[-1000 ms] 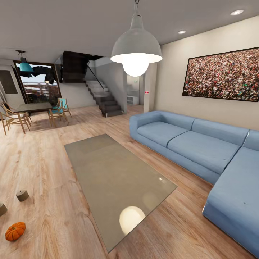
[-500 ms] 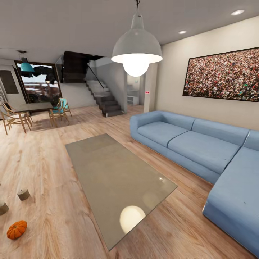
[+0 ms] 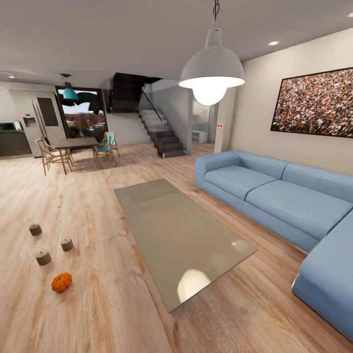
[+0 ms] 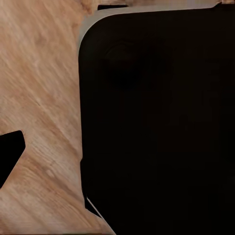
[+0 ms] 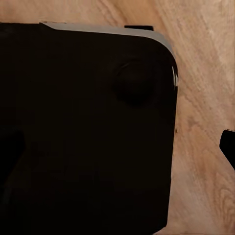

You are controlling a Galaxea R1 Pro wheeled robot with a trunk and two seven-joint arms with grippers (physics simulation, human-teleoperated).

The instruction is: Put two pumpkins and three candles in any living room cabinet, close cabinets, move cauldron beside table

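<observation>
one pumpkin [image 3: 62, 282] and three candles [image 3: 67, 244] [image 3: 43, 257] [image 3: 35, 229] sit on the wood floor [image 3: 88, 206], well apart from the glossy coffee table [image 3: 181, 235] on the side away from the blue sofa [image 3: 274, 201]. the pumpkin lies just beside the nearest candle. i cannot tell whether either claw is apart or together.

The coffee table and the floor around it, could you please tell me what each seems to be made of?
The coffee table top looks like glossy glass or lacquer: it mirrors the pendant lamp. The floor looks like light wood planks with visible grain, matte.
</observation>
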